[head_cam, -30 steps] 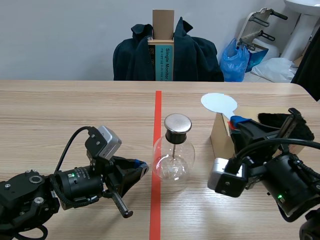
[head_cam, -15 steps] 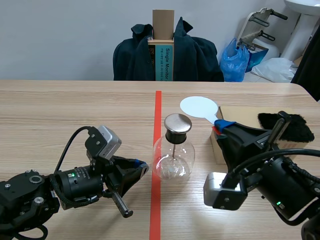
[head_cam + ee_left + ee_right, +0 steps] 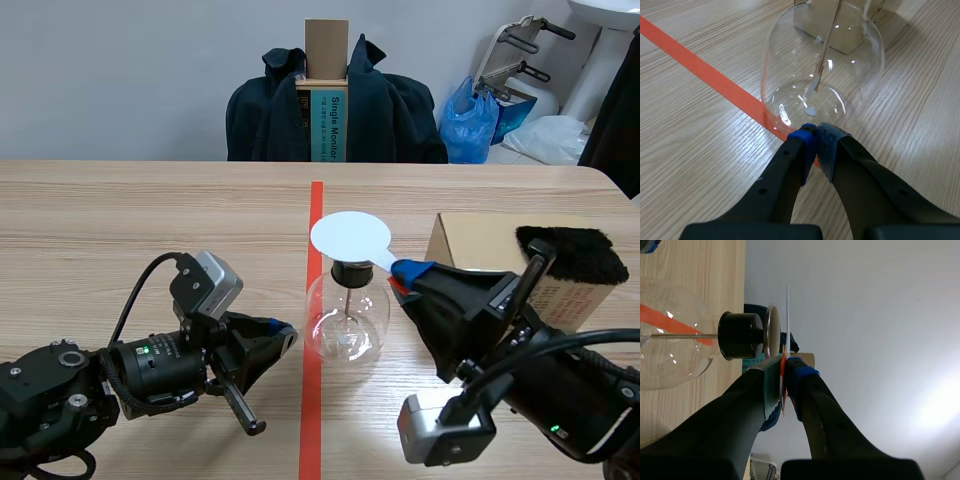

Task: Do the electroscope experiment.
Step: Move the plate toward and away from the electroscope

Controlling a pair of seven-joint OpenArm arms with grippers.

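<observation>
The electroscope is a round glass flask (image 3: 346, 322) with a black stopper and a metal rod inside, standing on the red tape line. A white disc paddle (image 3: 349, 237) hovers just over its top and hides the metal cap in the scene view. My right gripper (image 3: 400, 271) is shut on the paddle's red handle. In the right wrist view the paddle (image 3: 787, 315) is edge-on, a sliver away from the metal cap (image 3: 772, 332), with the right gripper (image 3: 783, 371) pinching it. My left gripper (image 3: 816, 136) lies low, shut on nothing, its tips at the flask (image 3: 822, 65) base.
A cardboard box (image 3: 490, 245) stands right of the flask with a black fur piece (image 3: 572, 255) on it. Beyond the table's far edge is a chair draped with a dark jacket (image 3: 380, 110), and a blue bag (image 3: 474, 122) sits further right.
My right arm has swung left, carrying the white disc from above the cardboard box to just over the flask's metal cap. The left arm has stayed still.
</observation>
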